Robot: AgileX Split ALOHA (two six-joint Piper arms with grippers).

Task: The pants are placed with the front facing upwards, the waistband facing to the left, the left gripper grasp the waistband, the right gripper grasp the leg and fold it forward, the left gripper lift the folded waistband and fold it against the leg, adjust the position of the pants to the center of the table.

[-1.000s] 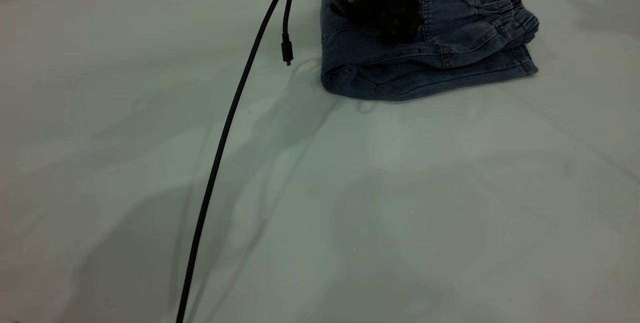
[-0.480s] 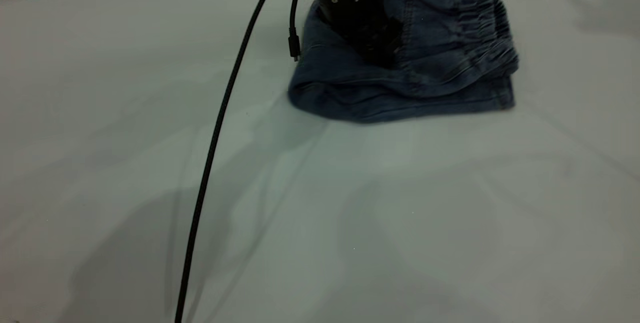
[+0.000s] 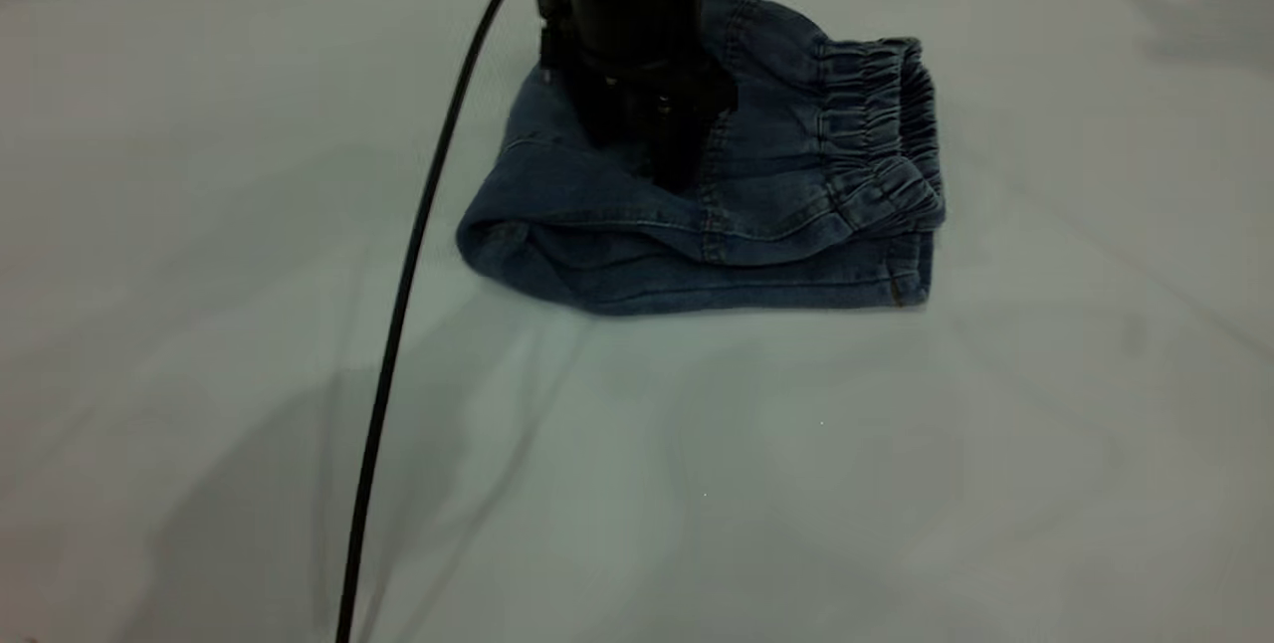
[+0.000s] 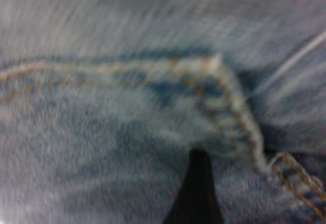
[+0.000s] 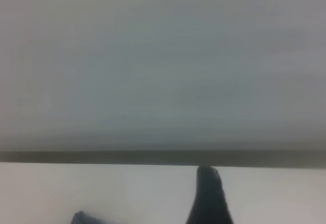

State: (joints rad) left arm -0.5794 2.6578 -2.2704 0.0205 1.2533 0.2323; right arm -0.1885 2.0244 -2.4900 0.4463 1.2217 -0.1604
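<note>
My left gripper (image 3: 669,165) presses down on the folded pants (image 3: 717,215) at the bench's (image 3: 697,484) 12 o'clock, waistband (image 3: 881,140) at 3 o'clock; I cannot tell its spread

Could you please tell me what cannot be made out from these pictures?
- Left gripper fingers: exterior view, pressed into the pants; left wrist view is blurred, only one tip shows.
- Right gripper: right wrist view shows one fingertip, cut off by the edge.
- Leg fronts: hidden inside the fold.
</note>
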